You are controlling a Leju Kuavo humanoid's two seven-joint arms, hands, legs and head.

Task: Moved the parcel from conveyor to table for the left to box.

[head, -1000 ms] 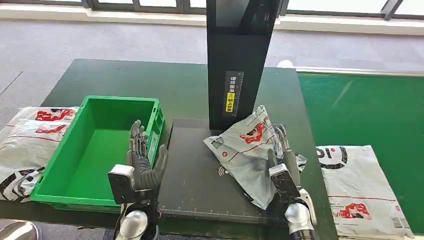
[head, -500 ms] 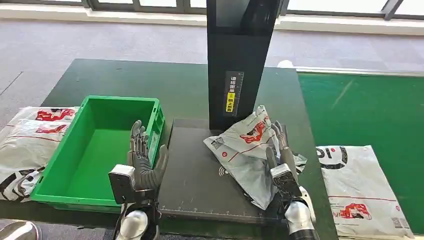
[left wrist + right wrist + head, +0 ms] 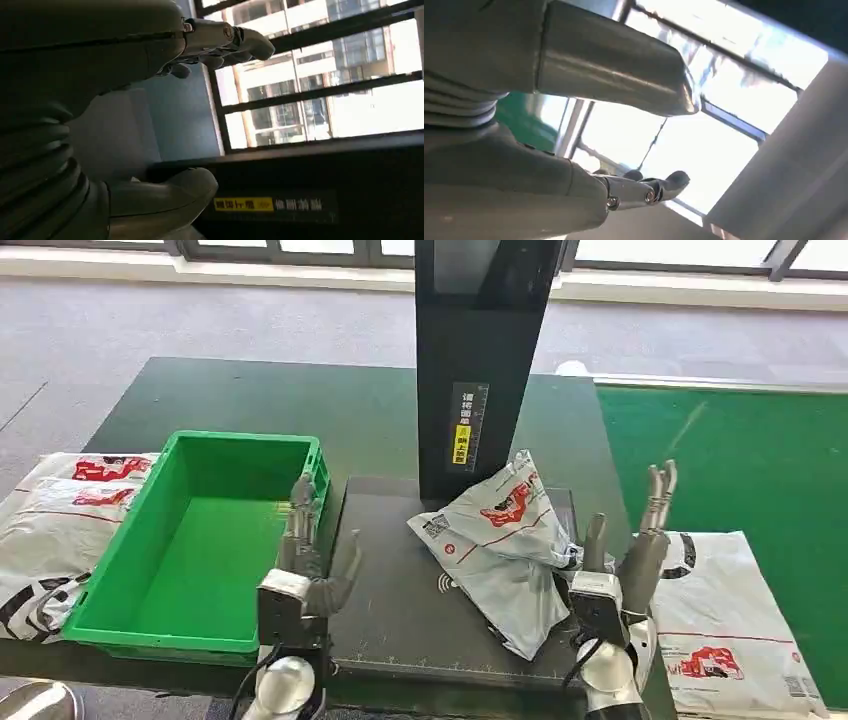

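We see the parcel, a crumpled grey-white plastic mailer with red print and a small code label, lying on the black platform in front of the black column. Our right hand is raised just beside it, fingers spread, holding nothing; our left hand is likewise spread and empty by the green box. The dark green table stands on grey carpet below windows, with green conveyor belt to the right.
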